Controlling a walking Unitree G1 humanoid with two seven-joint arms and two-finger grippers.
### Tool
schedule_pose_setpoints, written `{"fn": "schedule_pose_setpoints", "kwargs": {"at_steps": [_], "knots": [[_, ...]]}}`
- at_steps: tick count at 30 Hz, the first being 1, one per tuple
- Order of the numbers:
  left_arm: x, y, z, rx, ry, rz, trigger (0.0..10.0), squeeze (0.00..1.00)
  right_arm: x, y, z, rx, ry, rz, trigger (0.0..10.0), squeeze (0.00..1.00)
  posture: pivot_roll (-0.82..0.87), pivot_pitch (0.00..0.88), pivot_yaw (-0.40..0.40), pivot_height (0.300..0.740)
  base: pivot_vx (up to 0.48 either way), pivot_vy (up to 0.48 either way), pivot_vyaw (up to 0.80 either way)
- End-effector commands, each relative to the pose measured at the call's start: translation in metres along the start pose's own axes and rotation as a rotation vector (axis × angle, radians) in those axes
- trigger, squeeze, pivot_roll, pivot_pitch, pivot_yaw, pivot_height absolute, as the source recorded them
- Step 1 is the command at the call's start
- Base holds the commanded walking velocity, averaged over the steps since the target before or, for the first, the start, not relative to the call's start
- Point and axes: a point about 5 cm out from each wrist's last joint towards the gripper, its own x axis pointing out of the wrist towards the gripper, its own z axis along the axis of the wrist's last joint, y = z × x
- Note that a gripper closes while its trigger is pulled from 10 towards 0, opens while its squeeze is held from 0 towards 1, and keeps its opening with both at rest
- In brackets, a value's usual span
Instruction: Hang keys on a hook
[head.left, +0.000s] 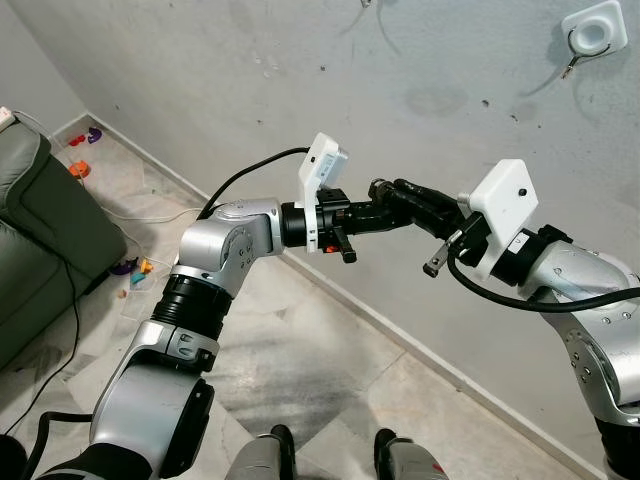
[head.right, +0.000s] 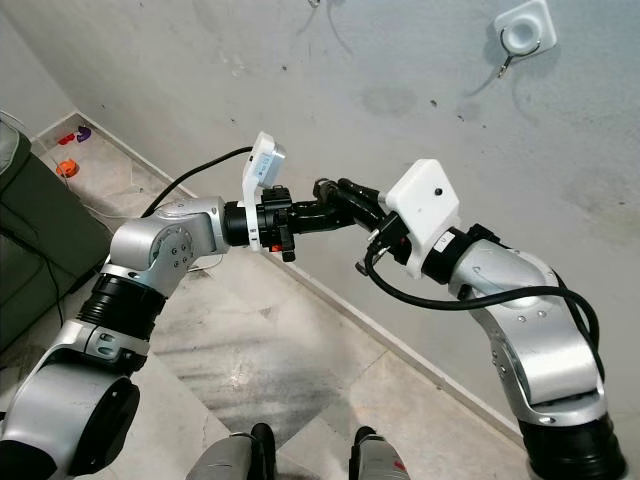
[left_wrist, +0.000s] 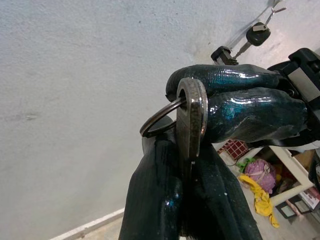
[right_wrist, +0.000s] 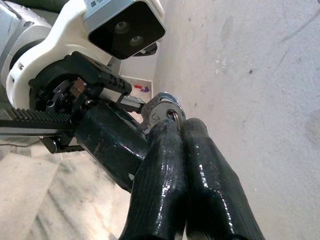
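A silver key (left_wrist: 191, 115) with a wire ring (left_wrist: 157, 122) is pinched between both grippers in front of the grey wall. My left gripper (head.left: 384, 203) reaches in from the left, shut on the key's lower part. From the right comes my right gripper (head.left: 392, 190), its fingers (left_wrist: 240, 100) closed on the key's head (right_wrist: 160, 107) and ring. The two sets of fingertips overlap. A white square hook (head.left: 593, 30) is fixed high on the wall to the upper right, well apart from both grippers, with a small dark key-like piece (left_wrist: 257, 35) dangling under it.
The wall meets the marble floor (head.left: 330, 370) along a pale skirting line. A dark green sofa (head.left: 40, 230) stands at the left, with small toys (head.left: 135, 268) and cables on the floor beside it. My feet (head.left: 330, 450) are at the bottom.
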Motion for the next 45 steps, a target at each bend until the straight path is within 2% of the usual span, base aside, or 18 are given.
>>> {"fn": "schedule_pose_setpoints", "kwargs": {"at_steps": [1,12,17,20,22,34,45], "knots": [[0.0,-0.001,0.008,0.039,-0.007,-0.002,10.0,0.0,0.003,0.004,-0.001,-0.016,0.01,0.034,0.0,0.0,-0.15,0.199,0.123,0.74,0.0,0.0,0.0],[0.002,-0.002,0.008,0.044,-0.01,-0.003,10.0,0.0,0.006,-0.006,0.007,-0.059,-0.043,-0.035,0.0,0.0,-0.15,0.199,0.118,0.74,0.0,0.0,0.0],[0.004,-0.002,0.007,0.055,-0.008,0.004,10.0,0.0,0.007,-0.013,0.012,-0.087,-0.078,-0.104,0.0,0.0,-0.16,0.198,0.115,0.74,0.0,0.0,0.0],[0.005,-0.003,0.005,0.032,-0.016,-0.012,10.0,0.0,0.007,-0.017,0.016,-0.09,-0.098,-0.124,0.0,0.0,-0.16,0.196,0.114,0.74,0.0,0.0,0.0],[0.005,-0.002,0.006,0.028,-0.026,-0.007,10.0,1.0,0.007,-0.017,0.016,-0.09,-0.101,-0.121,0.0,0.0,-0.16,0.194,0.112,0.74,0.0,0.0,0.0],[0.002,0.001,0.007,0.051,-0.03,0.024,10.0,1.0,0.009,-0.014,0.017,-0.077,-0.122,-0.103,0.0,0.0,-0.15,0.189,0.109,0.74,0.0,0.0,0.0],[0.001,0.0,0.006,0.037,-0.032,0.017,10.0,1.0,0.009,-0.015,0.015,-0.069,-0.123,-0.12,0.0,0.0,-0.15,0.186,0.116,0.74,0.0,0.0,0.0]]}}
